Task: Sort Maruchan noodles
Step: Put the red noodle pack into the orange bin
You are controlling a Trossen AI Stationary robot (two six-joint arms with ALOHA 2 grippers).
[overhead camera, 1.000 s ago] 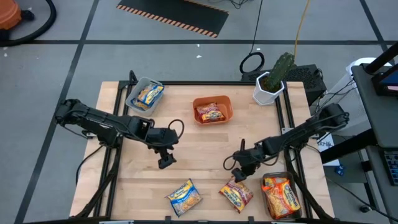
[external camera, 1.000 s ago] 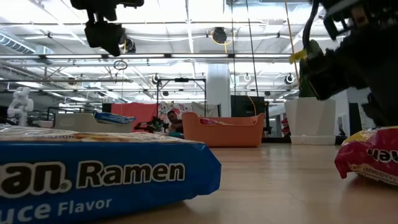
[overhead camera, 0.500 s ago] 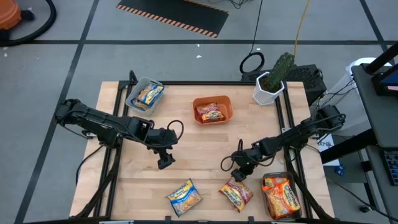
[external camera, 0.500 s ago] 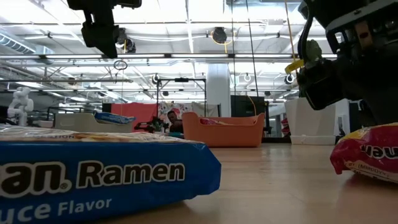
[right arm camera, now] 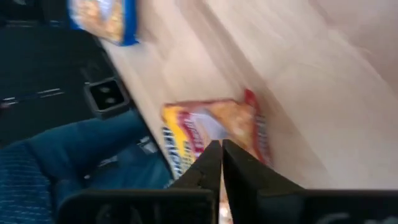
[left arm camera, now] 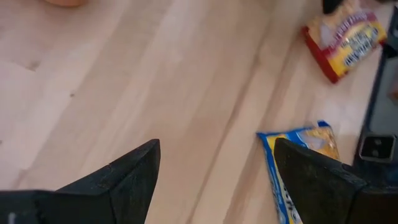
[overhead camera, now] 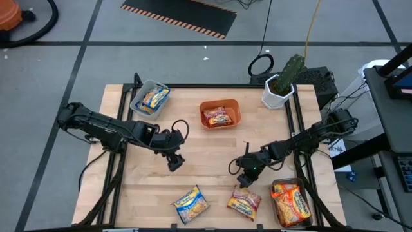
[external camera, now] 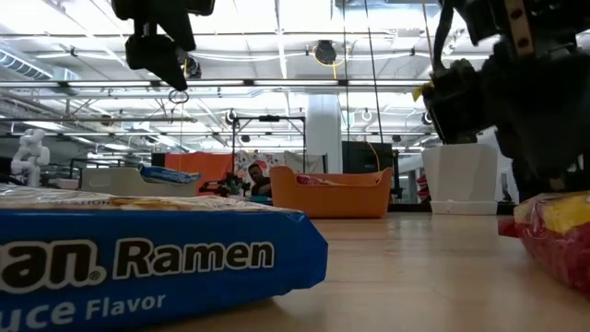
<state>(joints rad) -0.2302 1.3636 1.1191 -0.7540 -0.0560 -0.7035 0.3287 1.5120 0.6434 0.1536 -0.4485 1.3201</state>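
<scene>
You have bare table centre between arms. Front edge blocked: blue packet, red packet, clear bin. Rear: grey bin, orange bin, cactus pot.

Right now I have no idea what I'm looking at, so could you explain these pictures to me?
It is one moment seen by four cameras: one overhead, one at table height, and one on each arm's wrist. Two dark robot arms work over a wooden table, sorting ramen packets. The left gripper hangs open above bare wood, holding nothing. The right gripper has its fingers shut, just above a red packet, gripping nothing. A blue packet lies beside the red one. Others already sit in an orange bin, a grey bin and a clear bin. A potted cactus stands at one corner.
</scene>
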